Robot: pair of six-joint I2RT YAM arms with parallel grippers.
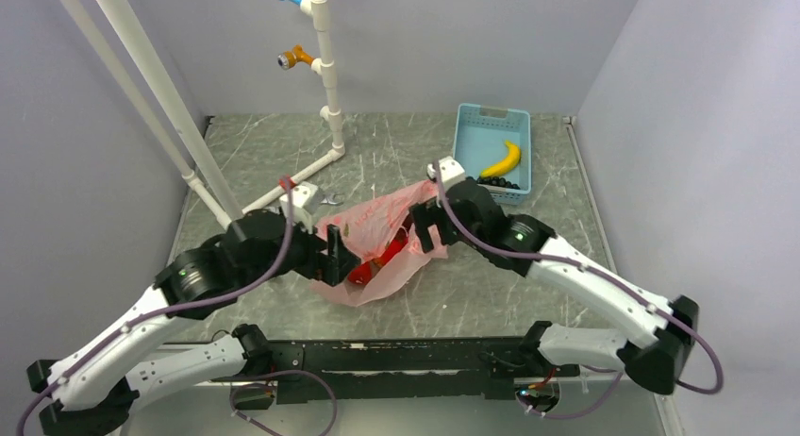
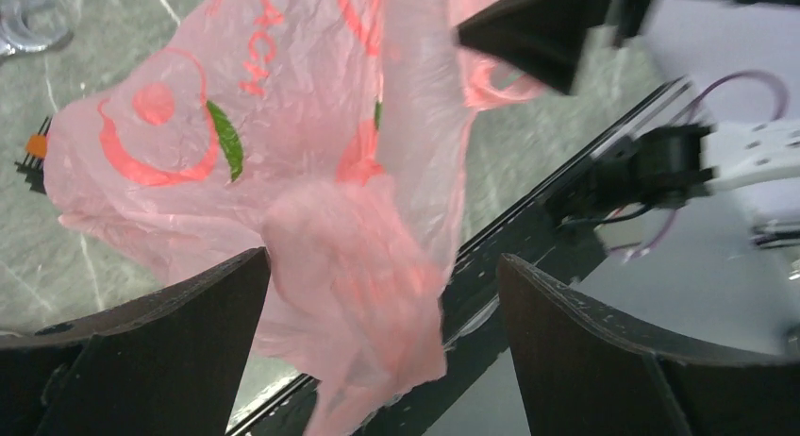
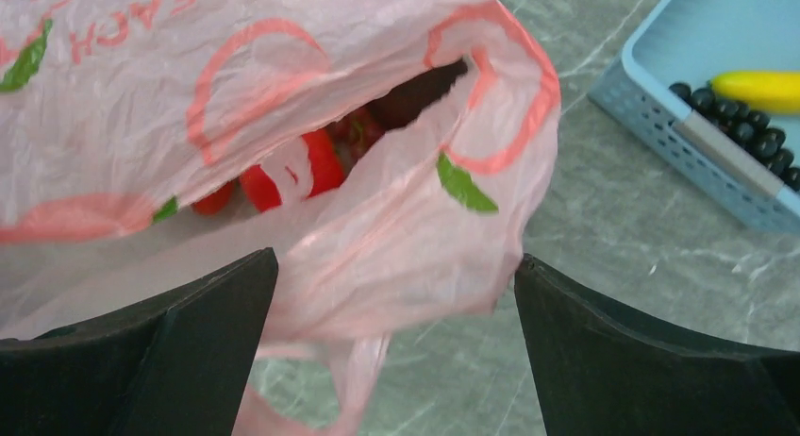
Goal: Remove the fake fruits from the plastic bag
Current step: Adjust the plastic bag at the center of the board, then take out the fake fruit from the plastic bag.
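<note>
The pink plastic bag (image 1: 377, 230) lies crumpled mid-table between both arms. Through its mouth the fake fruits (image 1: 370, 266) show red. In the right wrist view the bag (image 3: 283, 77) gapes open, with glossy red fruits (image 3: 283, 176) and a darker piece (image 3: 415, 92) inside. My right gripper (image 3: 396, 257) is open, with loose bag film and a handle loop hanging between its fingers, untouched by either pad. It sits at the bag's right end (image 1: 425, 224). My left gripper (image 2: 384, 266) is open too, and a limp fold of the bag (image 2: 283, 125) droops between its fingers. It stands at the bag's left edge (image 1: 335, 257).
A blue basket (image 1: 492, 148) at the back right holds a yellow banana (image 1: 503, 159) and black grapes (image 1: 500, 182). A white pipe stand (image 1: 325, 77) rises at the back left, with a small metal wrench (image 1: 330, 198) by its foot. A black rail (image 1: 396, 351) runs along the near edge.
</note>
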